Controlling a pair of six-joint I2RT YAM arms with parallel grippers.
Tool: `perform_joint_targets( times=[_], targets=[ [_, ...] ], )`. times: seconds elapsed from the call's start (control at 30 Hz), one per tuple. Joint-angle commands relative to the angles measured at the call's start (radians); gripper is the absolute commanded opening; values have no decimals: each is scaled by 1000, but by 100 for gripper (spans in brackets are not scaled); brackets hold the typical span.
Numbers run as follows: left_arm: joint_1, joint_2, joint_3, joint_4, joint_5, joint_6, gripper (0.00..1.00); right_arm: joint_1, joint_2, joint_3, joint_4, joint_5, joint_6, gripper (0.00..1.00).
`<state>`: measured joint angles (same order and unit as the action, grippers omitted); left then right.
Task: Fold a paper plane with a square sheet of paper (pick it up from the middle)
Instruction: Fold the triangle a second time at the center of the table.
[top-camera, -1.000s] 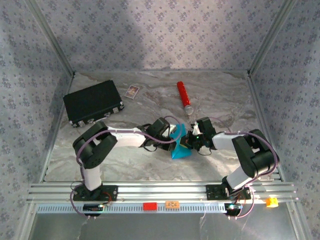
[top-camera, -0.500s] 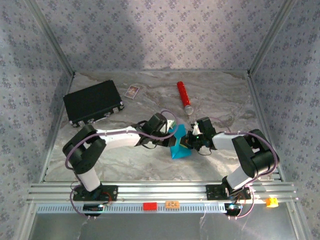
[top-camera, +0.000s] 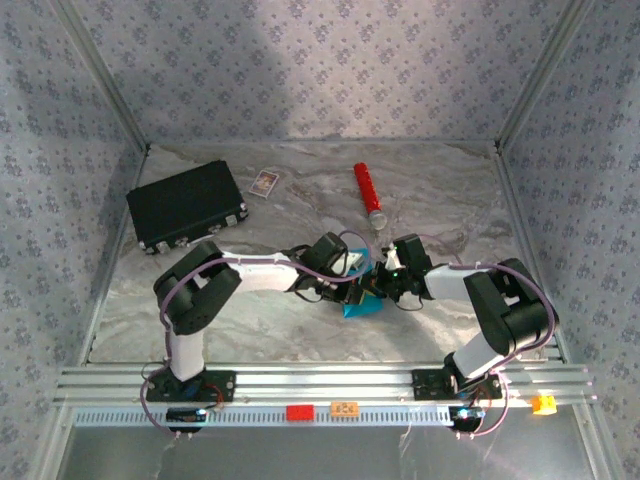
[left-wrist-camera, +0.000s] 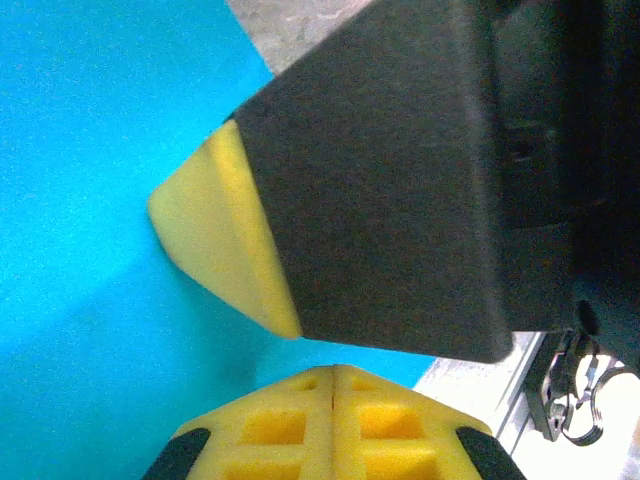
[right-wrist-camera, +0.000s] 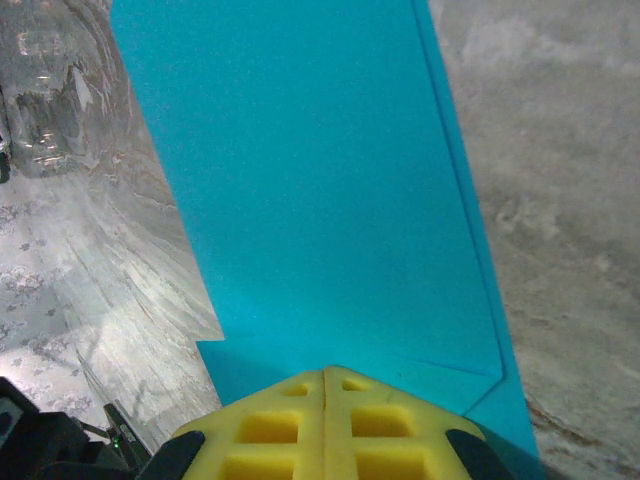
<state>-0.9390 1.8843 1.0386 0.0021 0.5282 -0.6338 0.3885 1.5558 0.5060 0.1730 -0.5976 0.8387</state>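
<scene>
Your folded blue paper (top-camera: 358, 303) sits mid-table, at 6 o'clock from the red tube (top-camera: 368, 194). Both grippers (left (top-camera: 352, 282), right (top-camera: 376, 285)) pinch it tight. Pull apart and it could rip.

No readable text, labels, brands or numbers on anything in view.

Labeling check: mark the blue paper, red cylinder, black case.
blue paper (right-wrist-camera: 320, 200), right wrist view, flat middle of the sheet.
red cylinder (top-camera: 367, 188), top view, mid-body.
black case (top-camera: 186, 205), top view, centre of lid.
</scene>
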Motion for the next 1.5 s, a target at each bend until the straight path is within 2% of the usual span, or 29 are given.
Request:
perform_joint_targets(
  times=[0.0,0.8,1.13,1.33,1.47],
  targets=[
    [-9,21,25,-11,10,5,4,-10,0,-29,-56,61,0,7],
    [-43,-35,-84,-94,-68,52,5,-16,5,-32,-59,66,-2,7],
    [-61,-105,-169,-111,-90,51,5,-18,2,-36,-59,66,-2,7],
    [-81,-156,-188,-107,-102,51,0,-19,-1,-37,-59,64,0,7],
    [-86,-219,-199,-57,-107,43,0,-19,-6,-36,-61,65,1,7]
  ],
)
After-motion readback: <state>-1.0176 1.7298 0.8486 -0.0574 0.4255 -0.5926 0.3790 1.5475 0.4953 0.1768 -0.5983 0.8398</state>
